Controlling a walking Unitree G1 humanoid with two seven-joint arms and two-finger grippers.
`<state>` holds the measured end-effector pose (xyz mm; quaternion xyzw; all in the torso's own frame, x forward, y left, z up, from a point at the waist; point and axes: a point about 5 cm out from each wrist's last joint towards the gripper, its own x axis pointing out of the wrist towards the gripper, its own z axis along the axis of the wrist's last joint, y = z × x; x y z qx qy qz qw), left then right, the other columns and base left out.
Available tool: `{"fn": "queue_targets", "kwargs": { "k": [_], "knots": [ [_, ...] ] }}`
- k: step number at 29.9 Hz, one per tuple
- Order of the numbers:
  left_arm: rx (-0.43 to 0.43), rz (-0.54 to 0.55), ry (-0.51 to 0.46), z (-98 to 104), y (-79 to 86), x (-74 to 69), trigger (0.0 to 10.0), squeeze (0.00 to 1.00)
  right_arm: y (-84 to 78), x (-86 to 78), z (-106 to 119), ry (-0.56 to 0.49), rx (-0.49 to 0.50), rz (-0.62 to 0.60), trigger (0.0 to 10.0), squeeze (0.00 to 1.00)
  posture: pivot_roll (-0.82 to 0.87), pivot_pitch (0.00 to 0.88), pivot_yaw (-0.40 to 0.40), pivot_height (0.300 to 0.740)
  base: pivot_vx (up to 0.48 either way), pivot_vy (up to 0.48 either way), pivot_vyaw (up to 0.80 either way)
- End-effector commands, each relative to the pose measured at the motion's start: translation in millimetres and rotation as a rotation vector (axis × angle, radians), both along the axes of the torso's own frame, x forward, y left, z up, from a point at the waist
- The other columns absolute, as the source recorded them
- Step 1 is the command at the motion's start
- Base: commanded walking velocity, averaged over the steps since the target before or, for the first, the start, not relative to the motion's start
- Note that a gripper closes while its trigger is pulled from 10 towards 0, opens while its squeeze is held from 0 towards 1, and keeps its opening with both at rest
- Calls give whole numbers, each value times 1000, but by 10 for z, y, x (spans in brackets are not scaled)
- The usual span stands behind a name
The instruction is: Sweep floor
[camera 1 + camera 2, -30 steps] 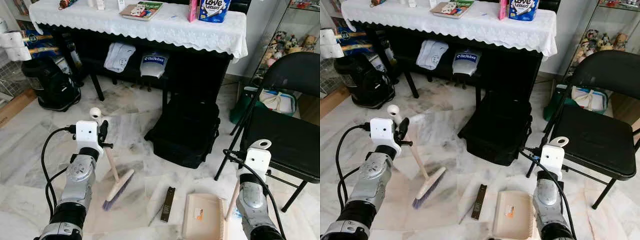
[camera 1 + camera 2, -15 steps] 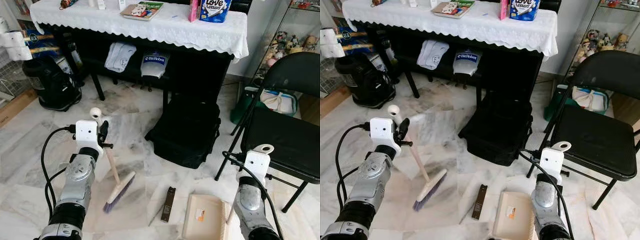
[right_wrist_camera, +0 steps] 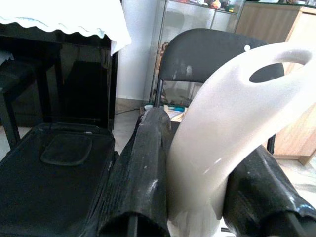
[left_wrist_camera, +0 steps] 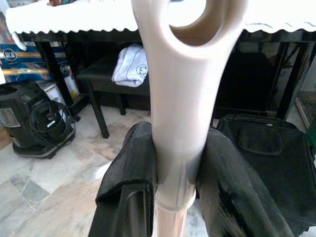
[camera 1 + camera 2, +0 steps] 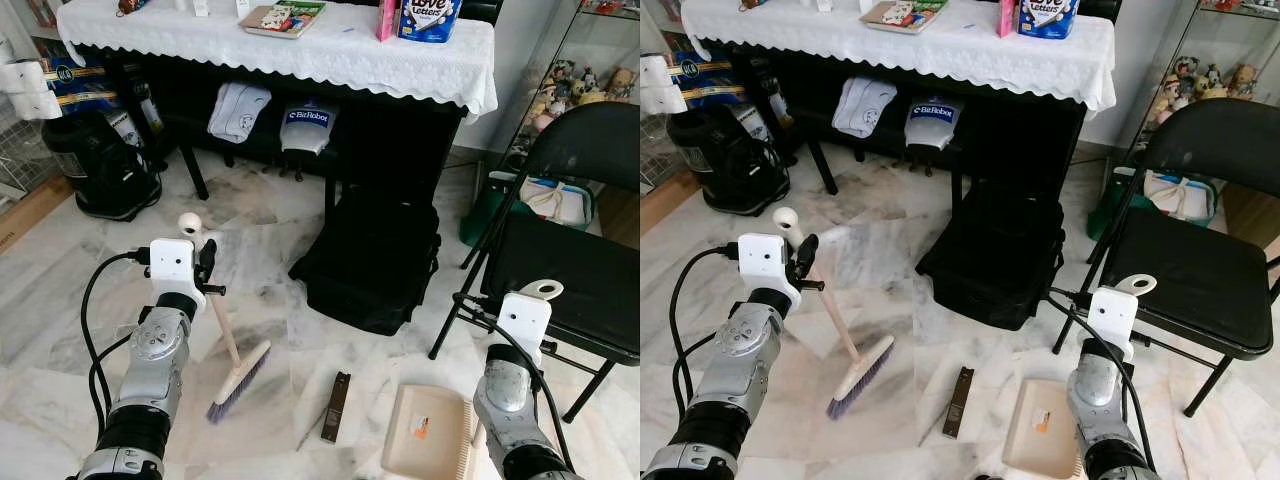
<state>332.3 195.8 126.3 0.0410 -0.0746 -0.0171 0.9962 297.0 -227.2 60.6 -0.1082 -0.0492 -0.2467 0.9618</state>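
Marble floor (image 5: 280, 250); left gripper (image 4: 175, 173) clamps brush (image 5: 237, 385), right gripper (image 3: 197, 197) apparently dustpan (image 5: 432, 443).

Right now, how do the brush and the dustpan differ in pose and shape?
The brush stands tilted, purple bristles on the floor, its handle clamped in the left pincer. The dustpan lies flat on the floor, its handle held by the right pincer. The brush is long and thin; the dustpan is broad and tray-like. Both are beige.

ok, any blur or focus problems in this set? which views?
Left and right eye views: sharp, even daylight, floor detail crisp. Left wrist view: brush handle close and soft, background clearer. Right wrist view: dustpan handle near-field, bright and slightly blown out; the chair behind is softer.
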Motion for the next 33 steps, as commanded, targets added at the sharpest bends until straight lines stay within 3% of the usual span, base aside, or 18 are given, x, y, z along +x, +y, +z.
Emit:
{"fn": "queue_targets", "kwargs": {
  "k": [1,21,33],
  "knots": [
    [7,5,-35,78,42,-8,10000,0,-19,61,146,-72,-17,3,10000,0,88,117,34,740,0,0,0],
    [6,-3,-38,100,28,-8,10000,0,38,26,87,-89,72,26,10000,0,91,119,36,740,0,0,0],
    [6,-8,-33,96,17,-10,10000,0,99,-75,-123,2,100,36,10000,0,100,123,40,740,0,0,0]
  ]
}}
